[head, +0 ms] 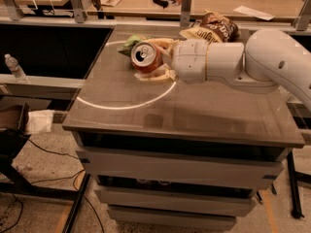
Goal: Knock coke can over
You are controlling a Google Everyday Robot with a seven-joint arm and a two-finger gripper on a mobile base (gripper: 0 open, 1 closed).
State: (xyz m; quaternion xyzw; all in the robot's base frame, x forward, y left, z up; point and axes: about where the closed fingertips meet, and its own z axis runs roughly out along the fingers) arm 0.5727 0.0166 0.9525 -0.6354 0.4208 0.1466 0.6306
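The coke can [145, 57], red with a silver top, is tilted with its top facing toward the camera and left. It is at the back left-centre of the table [194, 115]. My gripper [156, 61] reaches in from the right on a white arm. One pale finger [163, 44] lies behind the can and the other [158, 75] in front of it, so the jaws are closed around the can's body. The can's lower end is hidden by the fingers.
A green chip bag [128, 43] lies just behind the can. A brown-and-tan chip bag [214, 30] lies at the back, behind the arm. A water bottle [14, 68] stands on a ledge at the left. A light ring marks the tabletop [126, 103].
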